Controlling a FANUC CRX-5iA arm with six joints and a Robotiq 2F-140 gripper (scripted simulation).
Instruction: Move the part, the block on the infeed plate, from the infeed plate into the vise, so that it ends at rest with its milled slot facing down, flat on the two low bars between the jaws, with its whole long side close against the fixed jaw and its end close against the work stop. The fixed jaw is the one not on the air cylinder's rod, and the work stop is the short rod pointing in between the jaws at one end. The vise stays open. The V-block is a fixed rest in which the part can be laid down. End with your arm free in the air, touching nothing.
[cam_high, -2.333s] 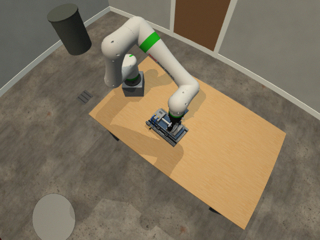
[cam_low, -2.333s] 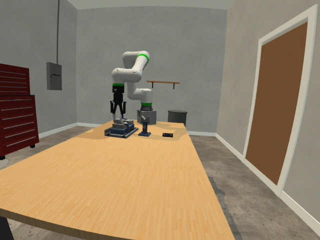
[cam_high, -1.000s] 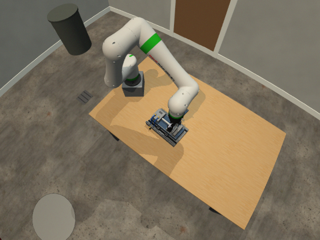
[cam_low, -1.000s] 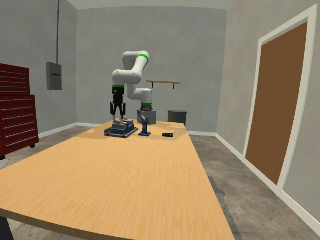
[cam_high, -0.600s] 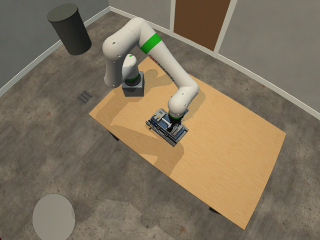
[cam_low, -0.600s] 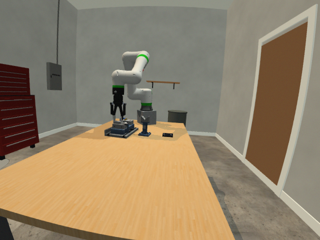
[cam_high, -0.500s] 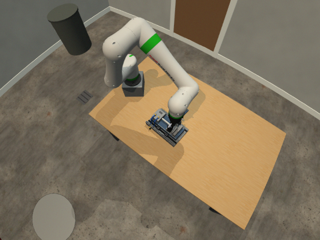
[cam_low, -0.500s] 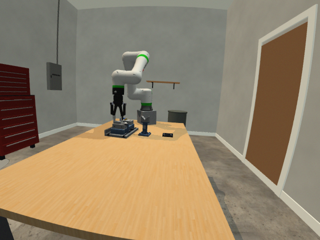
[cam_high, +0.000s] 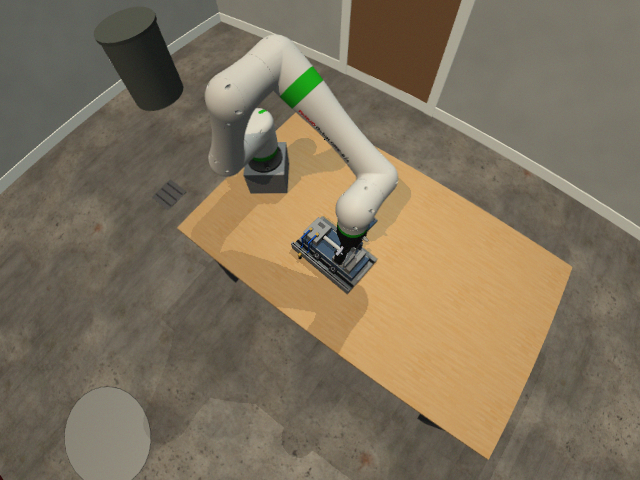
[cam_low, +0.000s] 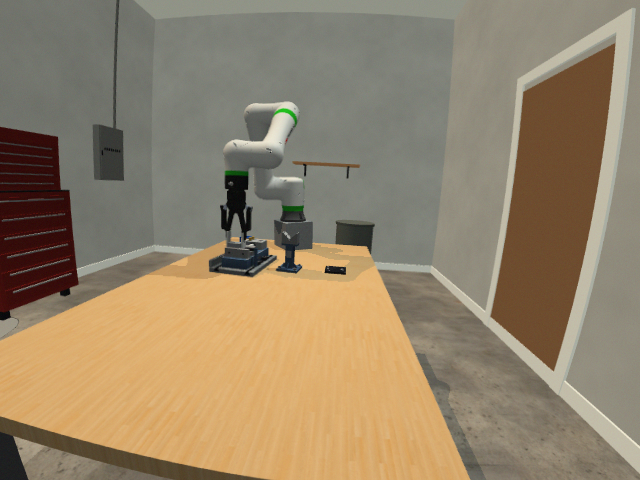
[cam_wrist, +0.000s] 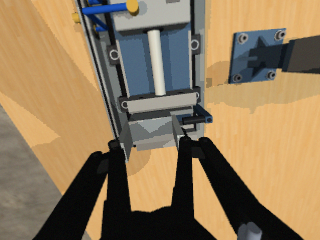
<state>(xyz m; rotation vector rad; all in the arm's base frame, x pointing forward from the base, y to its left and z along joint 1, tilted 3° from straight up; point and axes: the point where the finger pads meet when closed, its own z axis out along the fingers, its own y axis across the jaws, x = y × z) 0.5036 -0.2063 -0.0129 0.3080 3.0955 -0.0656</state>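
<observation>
Grey walls w/ brown door (cam_low: 555, 201), red tool chest (cam_low: 31, 222), wall shelf (cam_low: 325, 164), dark bin (cam_high: 138, 56), concrete floor (cam_high: 103, 289).

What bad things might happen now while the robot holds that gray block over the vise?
The end effector is shut on the part, right beside the work stop. The part may bump that rod while it goes down. It could also settle tilted, or away from the fixed jaw. Which way its slot faces I cannot see.

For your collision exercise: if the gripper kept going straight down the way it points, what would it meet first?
The gripper, shut on the part, points down into the vise. The part would probably meet the vise's low bars first; depth is unclear.
</observation>
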